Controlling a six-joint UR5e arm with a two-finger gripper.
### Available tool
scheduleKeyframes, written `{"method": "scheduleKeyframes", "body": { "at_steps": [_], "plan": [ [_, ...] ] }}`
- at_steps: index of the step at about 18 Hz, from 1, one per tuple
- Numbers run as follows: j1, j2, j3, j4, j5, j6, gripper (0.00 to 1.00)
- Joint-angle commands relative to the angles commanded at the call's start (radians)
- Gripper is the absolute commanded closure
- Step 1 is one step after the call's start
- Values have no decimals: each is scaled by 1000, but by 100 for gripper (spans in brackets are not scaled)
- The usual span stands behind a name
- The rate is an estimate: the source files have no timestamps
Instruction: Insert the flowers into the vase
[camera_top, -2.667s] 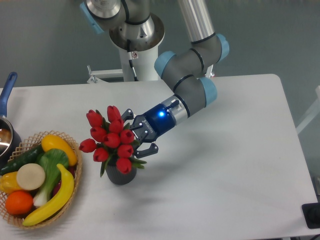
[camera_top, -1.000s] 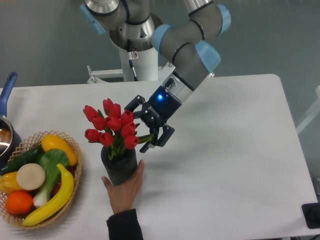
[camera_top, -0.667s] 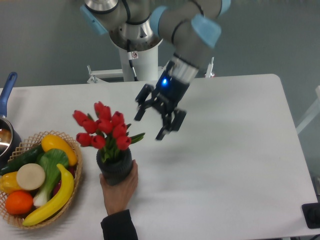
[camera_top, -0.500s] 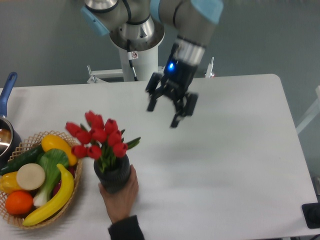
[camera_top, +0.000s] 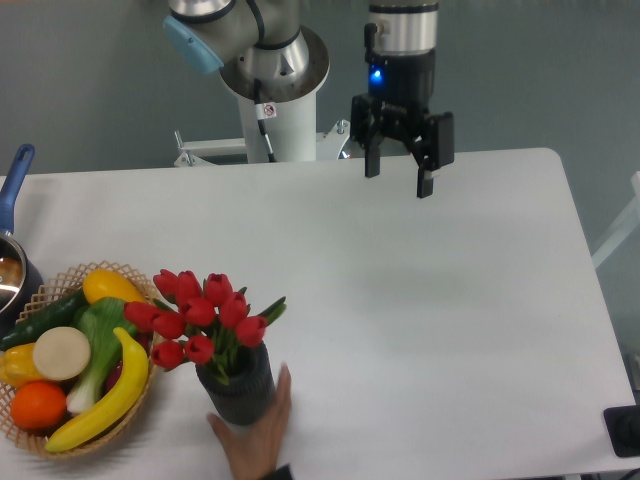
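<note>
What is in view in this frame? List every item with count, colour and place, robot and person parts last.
flowers: one bunch, red buds with green stems, standing in the vase at front left
vase: one, dark grey, front left of the table
basket: one, woven tan, left edge, beside the vase
toy fruit and vegetables: several, yellow, green, orange, cream, in the basket
pot: one, partly cut off, blue handle, far left
table: one, white
gripper: one, black, open, raised over the table's far edge
hand: one, a person's, touching the vase from the front
</note>
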Motion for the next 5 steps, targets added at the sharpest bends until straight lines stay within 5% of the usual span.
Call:
{"method": "scheduleKeyframes", "body": {
  "at_steps": [5],
  "plan": [
    [45,34,-12,-71,-26,87,0]
  ]
}}
